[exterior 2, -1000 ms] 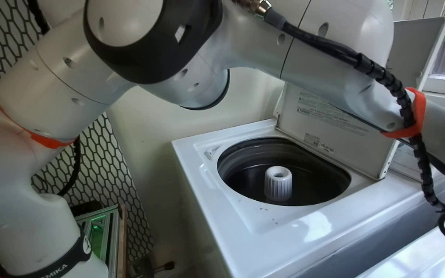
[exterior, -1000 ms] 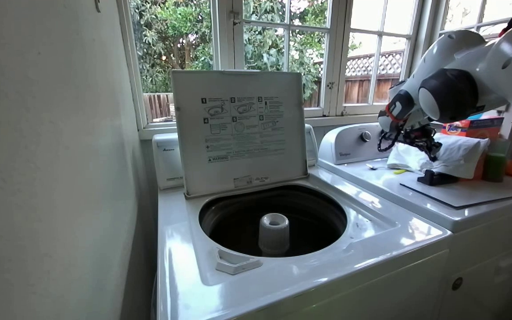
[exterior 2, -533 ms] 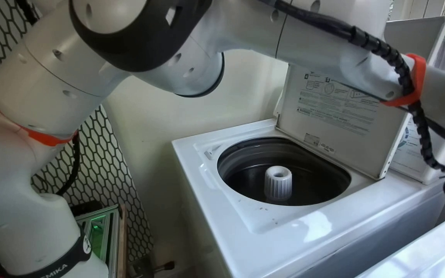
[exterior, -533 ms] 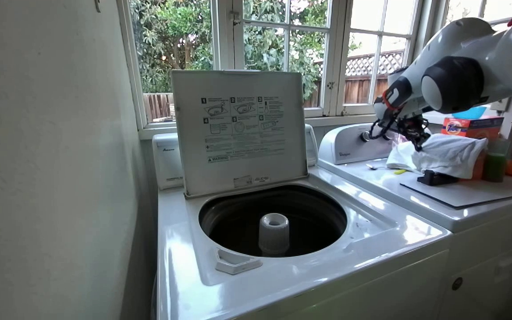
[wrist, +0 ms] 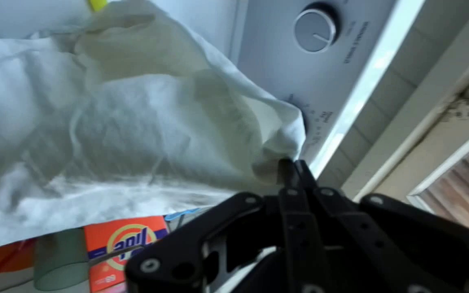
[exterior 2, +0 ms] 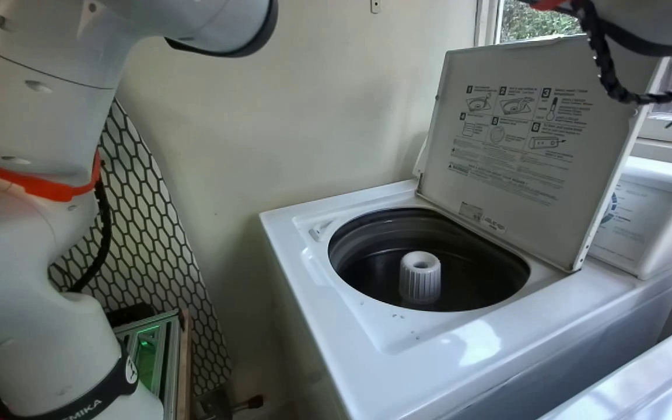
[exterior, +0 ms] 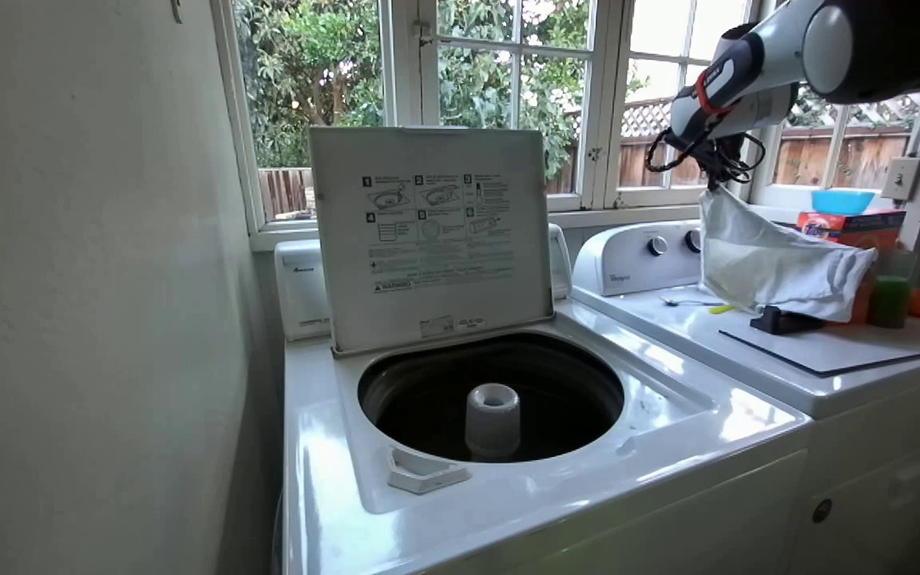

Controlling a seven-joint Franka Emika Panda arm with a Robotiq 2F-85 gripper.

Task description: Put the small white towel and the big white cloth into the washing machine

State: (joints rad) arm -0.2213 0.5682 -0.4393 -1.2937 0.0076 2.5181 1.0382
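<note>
Your claw (wrist: 293,167) is drawn in to a narrow pinch: in the wrist view its fingertips (wrist: 285,173) sit close together, clamped on a gathered corner of the white cloth (wrist: 145,126). You have that corner up in the air, and in an exterior view the cloth slopes down from it over the neighbouring machine (exterior: 684,327), its lower end hiding part of the soap box (exterior: 859,229). Which of your two pieces this is, I can't tell. In both exterior views your washing machine (exterior: 556,503) has its lid (exterior: 428,239) up, and the cloth is well apart from the tub (exterior: 404,399).
</note>
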